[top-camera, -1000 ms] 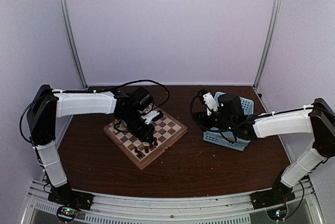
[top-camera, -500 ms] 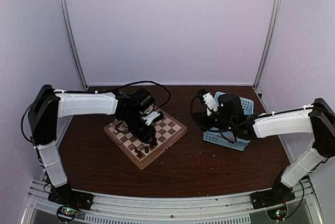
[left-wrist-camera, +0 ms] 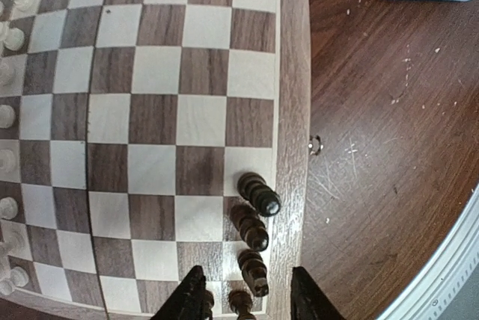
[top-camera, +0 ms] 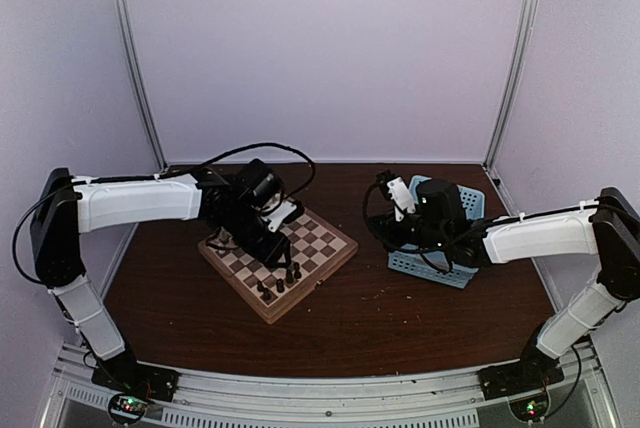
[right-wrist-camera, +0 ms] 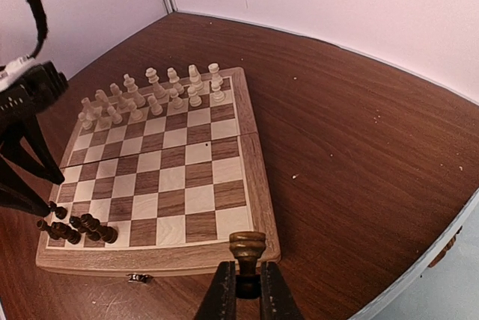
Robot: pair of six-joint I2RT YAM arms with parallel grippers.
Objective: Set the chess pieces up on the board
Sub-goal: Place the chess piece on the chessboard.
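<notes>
Right wrist view: pinches upright dark piece (right-wrist-camera: pixel 247 247) in right hand (right-wrist-camera: pixel 247 277), apart from board (right-wrist-camera: pixel 187 200); dark row (right-wrist-camera: pixel 78 225) ahead, leftward, on corner squares. Left hand (left-wrist-camera: pixel 246 281) spread astride that row, nearer.

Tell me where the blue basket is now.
In the top view, the blue basket stands on the table right of the board, partly under the right arm.
</notes>
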